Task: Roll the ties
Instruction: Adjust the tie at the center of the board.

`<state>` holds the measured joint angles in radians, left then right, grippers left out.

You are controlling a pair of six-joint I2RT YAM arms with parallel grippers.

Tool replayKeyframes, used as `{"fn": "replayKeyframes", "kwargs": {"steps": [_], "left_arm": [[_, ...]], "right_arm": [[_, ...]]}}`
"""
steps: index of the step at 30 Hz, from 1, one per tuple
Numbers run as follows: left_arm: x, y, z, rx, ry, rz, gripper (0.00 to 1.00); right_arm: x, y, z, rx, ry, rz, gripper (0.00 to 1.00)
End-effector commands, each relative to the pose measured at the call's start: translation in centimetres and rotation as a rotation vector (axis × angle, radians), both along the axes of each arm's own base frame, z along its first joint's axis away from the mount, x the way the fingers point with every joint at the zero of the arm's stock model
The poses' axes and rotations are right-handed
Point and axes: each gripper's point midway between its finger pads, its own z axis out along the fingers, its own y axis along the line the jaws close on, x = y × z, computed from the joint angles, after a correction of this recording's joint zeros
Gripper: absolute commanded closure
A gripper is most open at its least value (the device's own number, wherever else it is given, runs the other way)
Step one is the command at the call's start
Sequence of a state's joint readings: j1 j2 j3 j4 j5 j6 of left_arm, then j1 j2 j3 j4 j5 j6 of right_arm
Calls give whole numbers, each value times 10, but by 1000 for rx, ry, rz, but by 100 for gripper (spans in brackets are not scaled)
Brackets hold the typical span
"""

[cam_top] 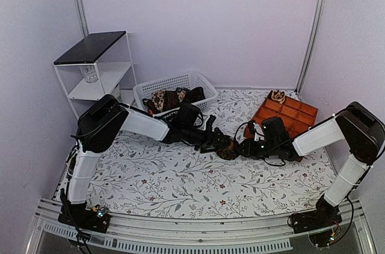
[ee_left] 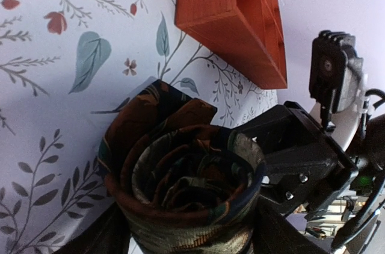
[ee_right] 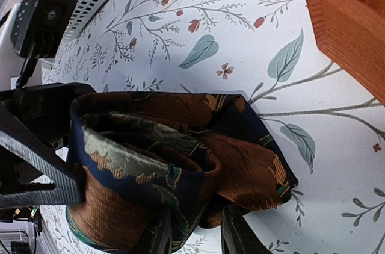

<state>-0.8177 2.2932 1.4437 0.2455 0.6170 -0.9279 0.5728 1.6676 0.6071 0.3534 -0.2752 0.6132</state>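
Note:
A dark brown, rust and green tie (cam_top: 227,149) is rolled into a coil on the floral cloth at mid table. In the left wrist view the coil (ee_left: 180,182) faces the camera and my left gripper (ee_left: 186,239) has a finger on each side of it, closing on it. My right gripper (ee_right: 195,236) is shut on the coil's wall (ee_right: 150,170), and the tie's pointed end (ee_right: 264,164) lies loose on the cloth. In the top view the left gripper (cam_top: 216,141) and the right gripper (cam_top: 237,148) meet at the coil. More ties (cam_top: 163,99) lie in the white basket (cam_top: 144,88).
An orange wooden compartment tray (cam_top: 289,115) stands just right of the grippers, with a tan rolled tie (cam_top: 278,96) in its far corner. The tray also shows close by in the left wrist view (ee_left: 228,19). A white shelf unit (cam_top: 96,67) stands at the back left.

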Motion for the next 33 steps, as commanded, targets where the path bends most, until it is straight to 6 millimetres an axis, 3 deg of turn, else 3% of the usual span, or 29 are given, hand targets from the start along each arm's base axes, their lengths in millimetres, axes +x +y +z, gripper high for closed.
{"fn": "replayKeyframes", "kwargs": {"steps": [1, 4, 9, 19, 24, 26, 28, 30, 33], "left_arm": [[-15, -11, -10, 33, -15, -34, 37], [-21, -8, -19, 76, -56, -66, 47], [-37, 1, -32, 119, -84, -90, 51], [-39, -2, -6, -41, -8, -22, 51], [-43, -5, 6, -103, 52, 9, 45], [-45, -5, 11, -128, 56, 14, 51], [-47, -4, 10, -120, 31, 11, 65], [-48, -1, 5, -85, 0, 5, 74], [-53, 5, -2, -48, -63, -14, 79]], "right_arm": [[-3, 4, 1, 38, 14, 13, 70], [-4, 8, 17, 77, 1, 28, 69], [-8, 5, 36, 84, -25, 28, 66], [-21, 15, 12, 122, 65, 55, 67], [-26, 14, 1, 95, 81, 24, 70], [-28, 14, 0, 97, 85, 20, 70], [-28, 14, 5, 105, 76, 20, 70], [-28, 12, 18, 111, 46, 16, 67], [-29, 4, 45, 101, -20, 15, 59]]}}
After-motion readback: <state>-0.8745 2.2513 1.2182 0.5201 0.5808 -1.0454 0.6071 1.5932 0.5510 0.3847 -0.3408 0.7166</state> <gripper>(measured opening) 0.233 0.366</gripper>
